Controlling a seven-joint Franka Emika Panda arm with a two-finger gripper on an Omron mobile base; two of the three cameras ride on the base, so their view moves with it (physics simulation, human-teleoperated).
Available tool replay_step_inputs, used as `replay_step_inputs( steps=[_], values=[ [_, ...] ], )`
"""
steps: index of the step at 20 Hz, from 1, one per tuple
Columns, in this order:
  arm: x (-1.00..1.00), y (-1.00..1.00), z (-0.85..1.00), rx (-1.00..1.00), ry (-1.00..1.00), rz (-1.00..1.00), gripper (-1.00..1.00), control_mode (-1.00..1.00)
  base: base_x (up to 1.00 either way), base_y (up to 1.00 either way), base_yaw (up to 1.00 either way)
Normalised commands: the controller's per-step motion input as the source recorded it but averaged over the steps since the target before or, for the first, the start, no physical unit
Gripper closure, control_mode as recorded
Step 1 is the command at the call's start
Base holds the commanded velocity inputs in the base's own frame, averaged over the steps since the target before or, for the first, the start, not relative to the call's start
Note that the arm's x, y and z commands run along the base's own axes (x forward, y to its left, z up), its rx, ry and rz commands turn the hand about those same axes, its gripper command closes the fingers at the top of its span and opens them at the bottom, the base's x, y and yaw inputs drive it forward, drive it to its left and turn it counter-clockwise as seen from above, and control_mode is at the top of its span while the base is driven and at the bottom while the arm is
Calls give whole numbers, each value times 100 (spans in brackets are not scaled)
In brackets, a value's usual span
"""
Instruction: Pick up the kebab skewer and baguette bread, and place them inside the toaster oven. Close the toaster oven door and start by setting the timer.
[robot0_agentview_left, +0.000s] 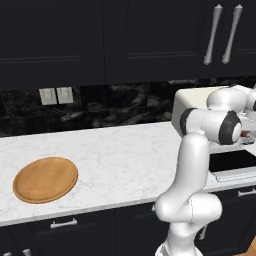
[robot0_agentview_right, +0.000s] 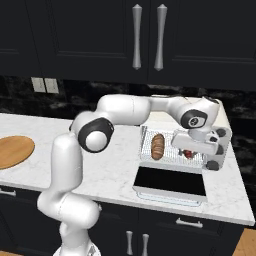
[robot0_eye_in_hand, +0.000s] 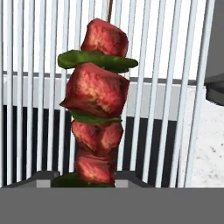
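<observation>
My gripper (robot0_eye_in_hand: 89, 180) is shut on the kebab skewer (robot0_eye_in_hand: 97, 105), a thin stick with red meat chunks and green pepper slices, its lowest chunk between my fingertips. In the right base view the gripper (robot0_agentview_right: 189, 152) holds the skewer (robot0_agentview_right: 187, 154) just over the right half of the pulled-out wire rack (robot0_agentview_right: 148, 145). The baguette bread (robot0_agentview_right: 157, 146), a short golden-brown loaf, lies on the rack's left half. The toaster oven (robot0_agentview_left: 190, 102) is cream-white and partly hidden by my arm. Its dark glass toaster oven door (robot0_agentview_right: 170, 182) hangs open, flat toward the counter's front.
A round wooden plate (robot0_agentview_left: 45, 179) lies bare on the white marble counter (robot0_agentview_left: 125, 150) far to the left. Dark upper cabinets with silver handles (robot0_agentview_right: 147, 37) hang above the oven. Wall outlets (robot0_agentview_left: 56, 95) sit on the dark backsplash.
</observation>
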Motion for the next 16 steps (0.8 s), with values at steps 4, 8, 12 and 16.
replay_step_inputs(
  steps=[4, 8, 12, 16],
  values=[
    [-26, 6, -36, 0, 0, 0, -100, -100, 0, 0, 0],
    [-13, 9, -11, 0, -3, 0, -100, -100, 0, 0, 0],
    [-2, 8, 0, 0, -5, -2, -100, -100, 0, 0, 0],
    [-36, 0, 5, -4, -5, -5, -100, -100, 0, 0, 0]
  ],
)
